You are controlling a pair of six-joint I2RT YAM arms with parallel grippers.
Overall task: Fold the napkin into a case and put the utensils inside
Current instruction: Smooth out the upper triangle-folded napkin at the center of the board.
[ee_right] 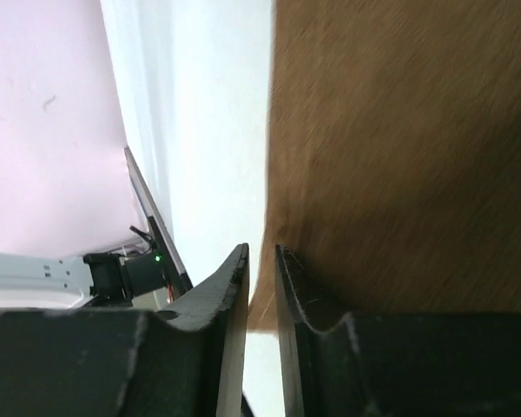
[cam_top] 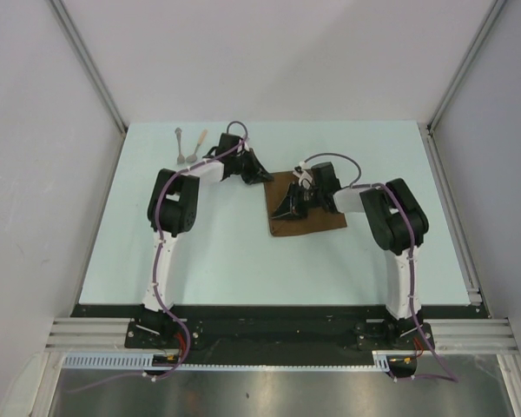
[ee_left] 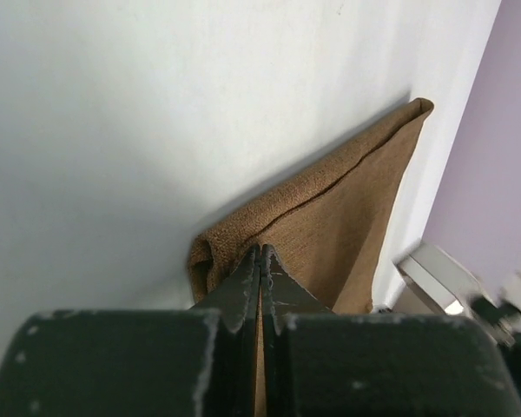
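Observation:
The brown napkin (cam_top: 317, 215) lies folded into a rectangle in the middle of the table. My left gripper (cam_top: 262, 176) is at its far left corner. In the left wrist view the left gripper (ee_left: 260, 248) is shut on a thin layer of the napkin (ee_left: 347, 208), which bunches at the tips. My right gripper (cam_top: 286, 211) is over the napkin's left edge. In the right wrist view the right gripper (ee_right: 260, 252) has its jaws a narrow gap apart, with the napkin (ee_right: 399, 139) edge showing in the gap. The grey-handled utensil (cam_top: 181, 144) and the tan-handled utensil (cam_top: 197, 146) lie at the far left.
The pale table (cam_top: 243, 252) ends in a black strip at the near edge, where both arm bases stand. Grey walls and metal rails (cam_top: 450, 174) close in the sides. The utensils lie just left of the left arm's wrist.

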